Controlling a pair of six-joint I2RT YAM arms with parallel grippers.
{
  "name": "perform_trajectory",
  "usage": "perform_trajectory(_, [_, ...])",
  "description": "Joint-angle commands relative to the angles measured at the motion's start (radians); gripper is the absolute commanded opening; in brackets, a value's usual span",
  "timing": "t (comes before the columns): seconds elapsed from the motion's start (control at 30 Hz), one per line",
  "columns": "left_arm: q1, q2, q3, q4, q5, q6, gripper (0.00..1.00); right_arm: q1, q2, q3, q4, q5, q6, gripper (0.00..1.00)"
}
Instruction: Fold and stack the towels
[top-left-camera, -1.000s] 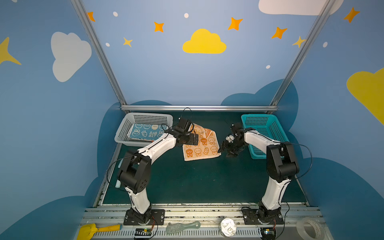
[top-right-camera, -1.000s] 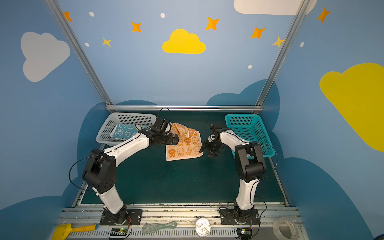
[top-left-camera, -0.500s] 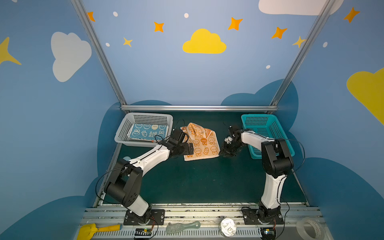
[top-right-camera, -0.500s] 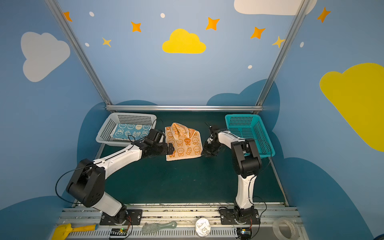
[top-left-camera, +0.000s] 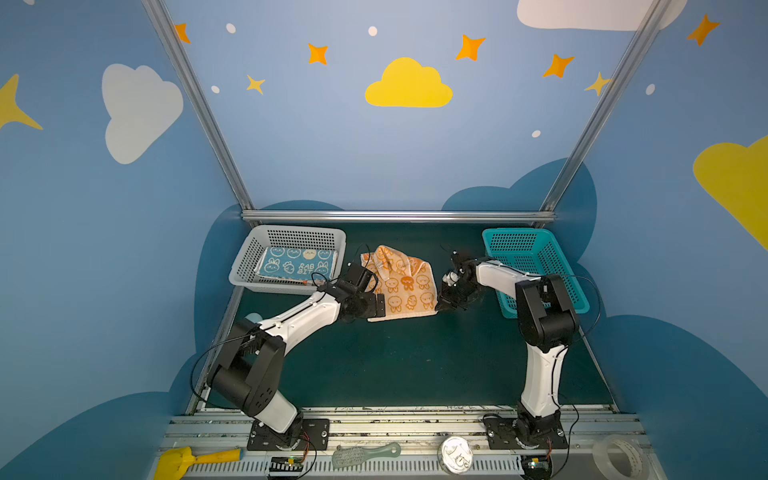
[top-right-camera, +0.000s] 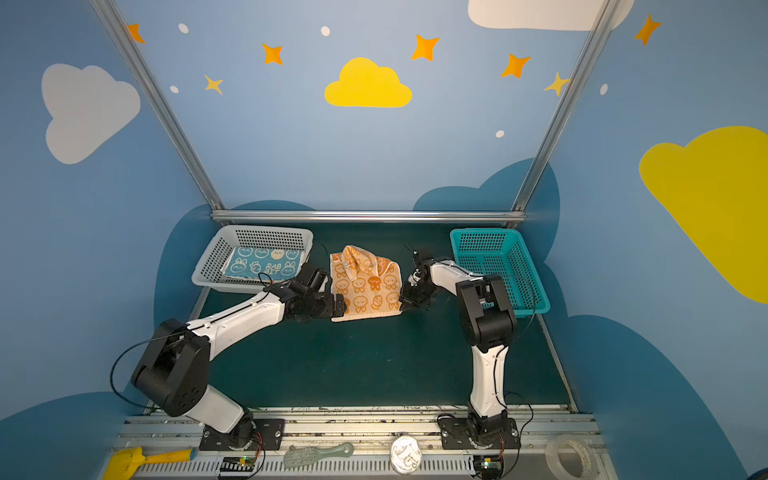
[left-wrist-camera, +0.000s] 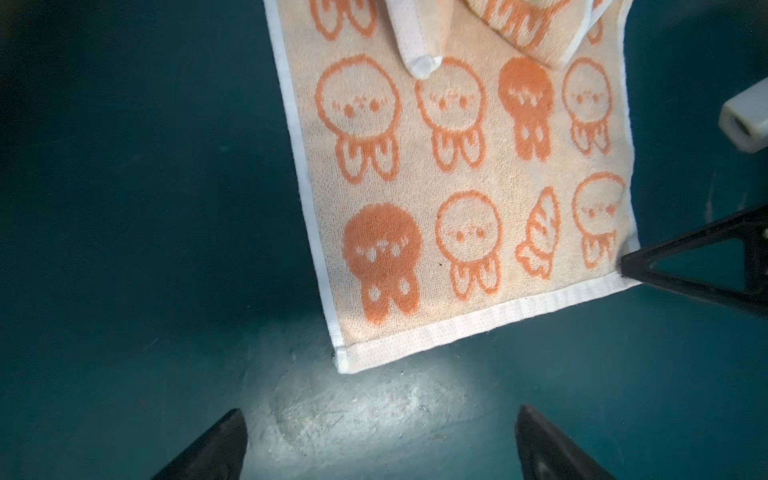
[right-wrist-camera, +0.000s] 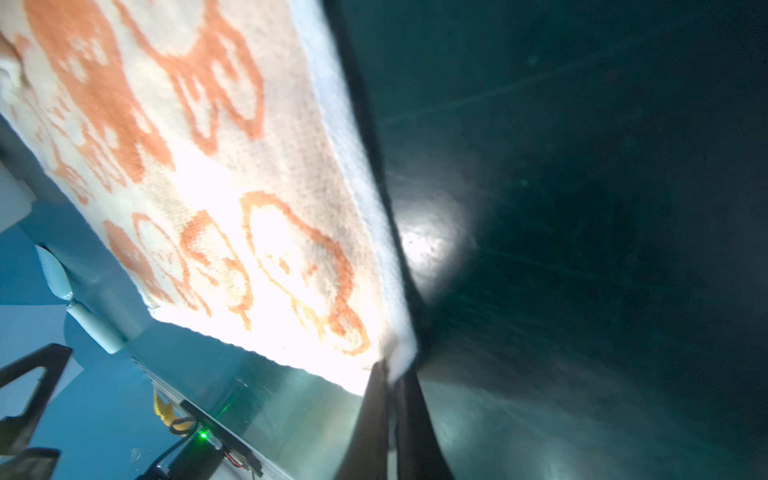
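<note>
My right gripper has just snapped shut. A second ago its jaws stood apart beside the orange towel; now they pinch the towel's near right corner, and the right wrist view shows a tuft of white hem squeezed between the tips. My left gripper is spread as wide as it goes and holds nothing. It has swung from the towel's far left side to just short of its near left corner, with a strip of bare mat between my tips and the hem.

So one near corner is secured and the other is not yet taken. I judge the next step is to close my left jaws on that corner, then carry the near edge over to make the fold. The towel's far part is rumpled, with flaps doubled onto the middle, so the fold may come out uneven unless that is drawn flat.

The towel lies on the mat. The grey basket sits to its left and the teal basket to its right. In the grey basket a folded blue towel lies flat; I cannot tell whether another is under it.

It reads "RAB" over "BIT" among rabbit faces. The orange towel carries rabbit heads and a carrot, no lettering, and I can read no brand anywhere.
</note>
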Motion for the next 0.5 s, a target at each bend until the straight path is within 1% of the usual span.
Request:
perform_trajectory(0.0, [0.000, 0.040, 0.033, -0.088, -0.009, 0.004, 1.00, 0.015, 0.027, -0.001, 0.007, -0.006, -0.002, 0.00])
perform_trajectory(0.07, [0.002, 0.061, 0.039, -0.098, -0.020, 0.000, 1.00, 0.016, 0.019, -0.008, 0.007, -0.008, -0.002, 0.00])
perform_trajectory(0.23, [0.012, 0.132, 0.057, -0.105, 0.020, -0.013, 0.96, 0.016, 0.002, -0.015, -0.002, -0.015, -0.010, 0.00])
perform_trajectory(0.37, [0.020, 0.169, 0.062, -0.094, 0.042, -0.022, 0.87, 0.014, -0.019, -0.030, 0.004, -0.017, -0.012, 0.00])
perform_trajectory(0.47, [0.028, 0.194, 0.066, -0.079, 0.058, -0.032, 0.84, 0.015, -0.027, -0.034, 0.002, -0.025, -0.013, 0.00])
